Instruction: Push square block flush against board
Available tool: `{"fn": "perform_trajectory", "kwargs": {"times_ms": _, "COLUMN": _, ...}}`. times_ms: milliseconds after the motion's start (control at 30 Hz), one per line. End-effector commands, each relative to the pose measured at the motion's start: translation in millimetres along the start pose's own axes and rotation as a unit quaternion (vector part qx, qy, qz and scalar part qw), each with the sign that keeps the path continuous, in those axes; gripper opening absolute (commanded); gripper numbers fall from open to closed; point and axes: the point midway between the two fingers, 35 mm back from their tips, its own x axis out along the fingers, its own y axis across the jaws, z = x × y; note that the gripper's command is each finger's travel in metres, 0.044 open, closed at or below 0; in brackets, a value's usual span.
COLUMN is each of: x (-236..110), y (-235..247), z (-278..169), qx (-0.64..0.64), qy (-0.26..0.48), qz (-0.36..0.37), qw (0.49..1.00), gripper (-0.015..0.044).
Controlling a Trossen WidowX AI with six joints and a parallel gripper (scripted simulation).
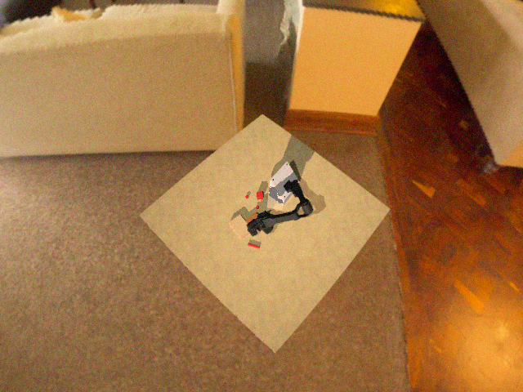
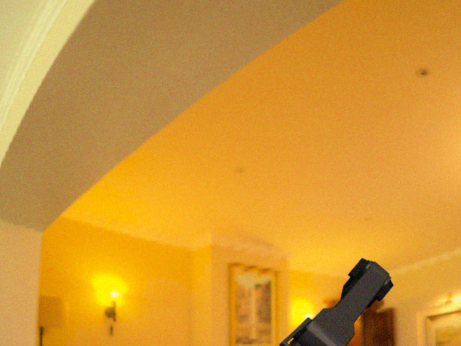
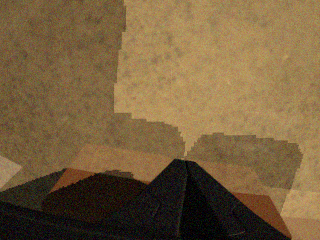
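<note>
Two dark fingers of mine fill the bottom of the wrist view, pressed together into one peak with nothing between them, so my gripper point(image 3: 182, 170) is fully closed and empty. Just past the tips lies a brown, wooden-looking face point(image 3: 256, 203), most of it hidden under my own fingers; I cannot tell whether it is the block, the board, or both, nor whether my tips touch it. From above, my gripper point(image 1: 254, 228) sits low at the middle of the tan mat point(image 1: 203, 253), right beside a pale square block point(image 1: 239, 226) on its left, and a small brown piece, possibly the board point(image 1: 252, 216), peeks out at my wrist; their edges are too small to judge. Small red marks point(image 1: 259, 195) lie near. My arm point(image 1: 291, 212) bends back to its grey base point(image 1: 282, 179). Farther off, the exterior view catches only one arm link point(image 2: 346, 313), cut off by the frame's bottom edge.
</note>
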Motion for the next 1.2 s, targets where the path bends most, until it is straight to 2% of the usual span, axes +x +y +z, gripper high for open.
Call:
{"fn": "perform_trajectory", "kwargs": {"times_ms": 0, "x": 2.9, "y": 3.0, "z": -8.7, "qx": 0.004, "qy": 0.004, "qz": 0.005, "qw": 1.000, "gripper": 0.0000}}
{"fn": "perform_trajectory", "kwargs": {"times_ms": 433, "x": 2.9, "y": 3.4, "z": -16.4, "qx": 0.004, "qy": 0.004, "qz": 0.005, "qw": 1.000, "gripper": 0.0000}}
{"fn": "perform_trajectory", "kwargs": {"times_ms": 1167, "x": 3.1, "y": -0.1, "z": 18.0, "qx": 0.004, "qy": 0.004, "qz": 0.005, "qw": 1.000, "gripper": 0.0000}}
